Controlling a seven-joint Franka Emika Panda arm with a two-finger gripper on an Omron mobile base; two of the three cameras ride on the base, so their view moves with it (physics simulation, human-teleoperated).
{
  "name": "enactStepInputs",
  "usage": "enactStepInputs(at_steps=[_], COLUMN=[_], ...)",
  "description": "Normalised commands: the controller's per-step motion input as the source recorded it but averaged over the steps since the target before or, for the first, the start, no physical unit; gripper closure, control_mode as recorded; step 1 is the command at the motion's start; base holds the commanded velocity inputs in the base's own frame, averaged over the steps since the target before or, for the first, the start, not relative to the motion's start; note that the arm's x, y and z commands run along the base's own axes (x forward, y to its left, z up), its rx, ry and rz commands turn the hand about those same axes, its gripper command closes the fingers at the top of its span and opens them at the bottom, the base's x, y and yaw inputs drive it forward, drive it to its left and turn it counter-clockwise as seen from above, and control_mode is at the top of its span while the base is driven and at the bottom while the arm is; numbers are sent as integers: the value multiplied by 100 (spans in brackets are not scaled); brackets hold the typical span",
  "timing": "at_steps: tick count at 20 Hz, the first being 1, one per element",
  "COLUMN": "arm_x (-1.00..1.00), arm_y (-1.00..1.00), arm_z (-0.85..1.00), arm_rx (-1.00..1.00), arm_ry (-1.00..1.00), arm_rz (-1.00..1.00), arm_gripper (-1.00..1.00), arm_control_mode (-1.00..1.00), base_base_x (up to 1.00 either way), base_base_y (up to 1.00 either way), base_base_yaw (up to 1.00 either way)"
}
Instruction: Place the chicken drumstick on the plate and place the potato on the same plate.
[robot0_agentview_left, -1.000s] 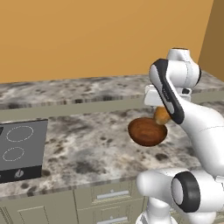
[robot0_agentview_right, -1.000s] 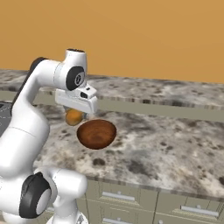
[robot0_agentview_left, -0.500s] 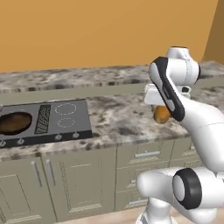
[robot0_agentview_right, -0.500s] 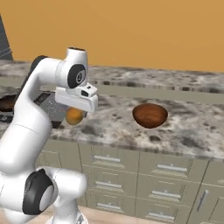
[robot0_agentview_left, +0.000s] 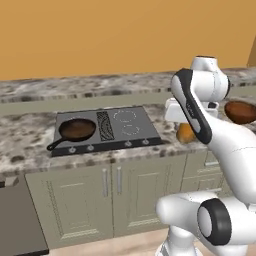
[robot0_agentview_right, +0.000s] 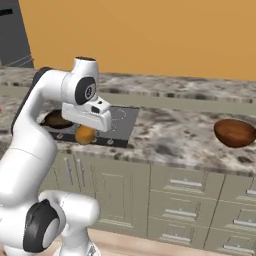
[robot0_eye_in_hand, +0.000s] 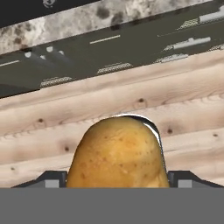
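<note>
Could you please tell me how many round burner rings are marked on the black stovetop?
2 show, one behind the other on the right half of the black stovetop; the black frying pan may hide others.

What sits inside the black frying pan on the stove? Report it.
The frying pan sits on the cooktop with a dark reddish-brown patch inside; at this distance I cannot tell whether that is food or bare pan. In the right base view the arm covers most of it.

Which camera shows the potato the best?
The hand view: the potato sits big and close in the claw, skin speckles plain. The left base view shows an orange lump half hidden behind the arm; the right base view shows it small under the hand.
</note>
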Motion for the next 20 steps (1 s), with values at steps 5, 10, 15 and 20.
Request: enactStepInputs(at_steps=[5,10,15,20], arm_x=[0,0,0,0], arm_y=[0,0,0,0], arm_z=[0,0,0,0], arm_rx=[0,0,0,0], arm_ry=[0,0,0,0], arm_rz=[0,0,0,0], arm_gripper=[100,100,100,100], arm_control_mode=[100,100,100,100], base_base_x=[11,26,31,37], base_base_y=[100,100,100,100], base_base_yaw=[0,0,0,0])
